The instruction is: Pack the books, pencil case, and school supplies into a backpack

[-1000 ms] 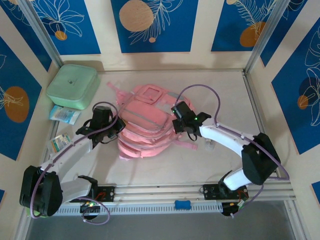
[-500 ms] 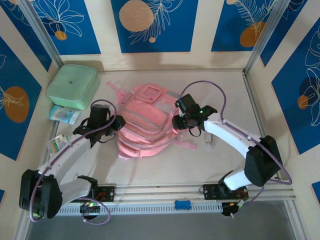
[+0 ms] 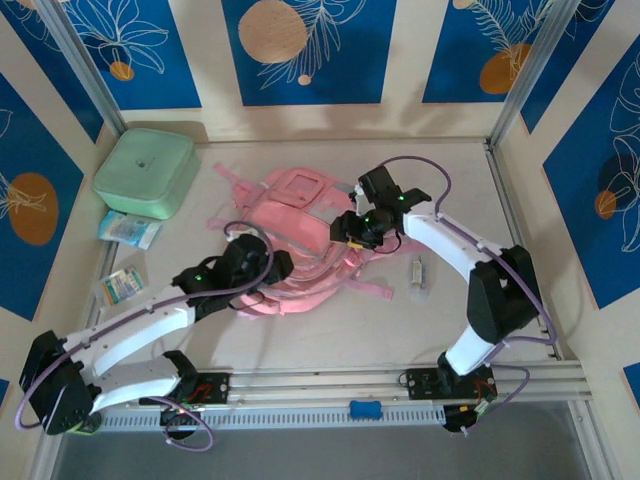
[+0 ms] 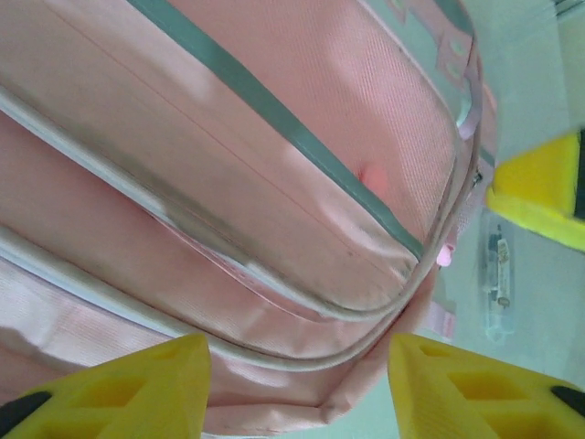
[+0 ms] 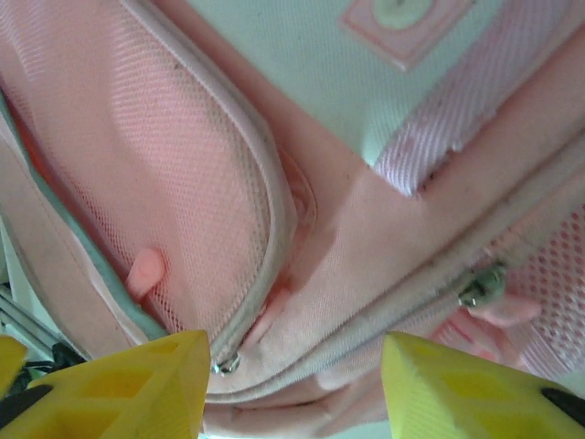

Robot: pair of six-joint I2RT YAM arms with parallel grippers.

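Note:
The pink backpack (image 3: 296, 236) lies flat in the middle of the table. My left gripper (image 3: 274, 268) hovers over its near left edge, open. In the left wrist view its yellow fingertips (image 4: 119, 389) stand wide apart over the backpack's (image 4: 256, 183) piped seams and bottom corner, left gripper (image 4: 297, 393) holding nothing. My right gripper (image 3: 347, 228) is over the backpack's right side, open. In the right wrist view the right gripper (image 5: 292, 389) straddles a mesh side pocket and a zipper pull (image 5: 227, 366) of the backpack (image 5: 384, 229). The books and pencil case are out of view.
A mint-green box (image 3: 146, 172) stands at the back left, with a blue-white packet (image 3: 128, 228) and a smaller packet (image 3: 120, 285) in front of it. A small clear item (image 3: 420, 272) lies right of the backpack, the same clear item (image 4: 496, 283) beside the bag's corner.
Both grippers have gone from shut to open. The left arm swung right to the backpack's near edge. The right gripper shifted back and left over the bag's right side.

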